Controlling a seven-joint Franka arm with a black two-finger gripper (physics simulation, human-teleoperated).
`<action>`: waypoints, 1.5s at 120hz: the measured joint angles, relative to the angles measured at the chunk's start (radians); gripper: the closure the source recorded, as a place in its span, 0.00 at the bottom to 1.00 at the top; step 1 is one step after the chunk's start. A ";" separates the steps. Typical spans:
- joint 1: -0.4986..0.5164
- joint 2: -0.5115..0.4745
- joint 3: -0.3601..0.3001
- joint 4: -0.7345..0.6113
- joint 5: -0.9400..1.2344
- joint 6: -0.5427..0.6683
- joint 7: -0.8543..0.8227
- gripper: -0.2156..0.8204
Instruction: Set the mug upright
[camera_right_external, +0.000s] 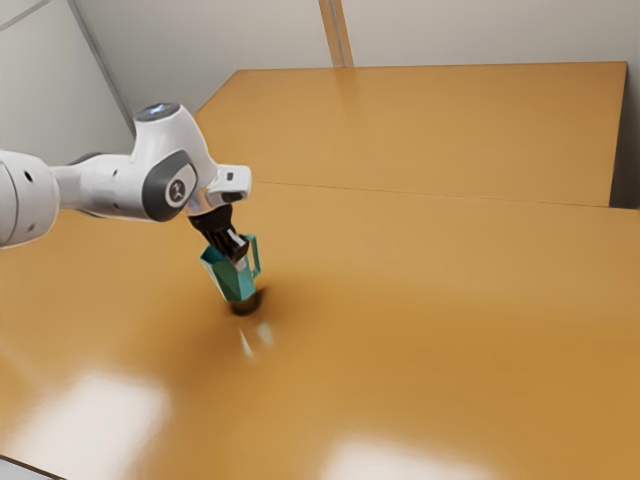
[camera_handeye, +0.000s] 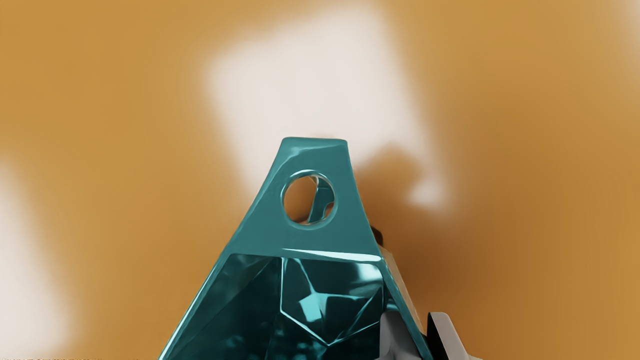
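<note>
The teal, faceted mug (camera_right_external: 232, 277) hangs from my gripper (camera_right_external: 240, 256) in the exterior view, its mouth up and its body somewhat tilted, with the handle toward the exterior view's right. Whether its base touches the table is unclear. Looking down in the wrist view, I see into the open mug (camera_handeye: 315, 240), whose rim widens into a flat tab with a round hole. My gripper (camera_handeye: 424, 325) is closed on the mug's side wall, one finger inside the mug and the other outside.
A glossy orange-brown table (camera_right_external: 430, 300) spreads around the mug, with bright reflections on its surface. A dark patch lies at the mug's base. Behind stand a raised orange-brown panel (camera_right_external: 430, 130) and pale walls.
</note>
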 joint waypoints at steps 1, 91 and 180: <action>0.000 0.001 0.000 -0.001 0.001 0.002 -0.003 0.97; 0.048 0.044 -0.010 -0.014 0.004 0.045 -0.160 0.56; 0.049 0.037 -0.026 0.586 -0.054 -0.549 -0.175 0.22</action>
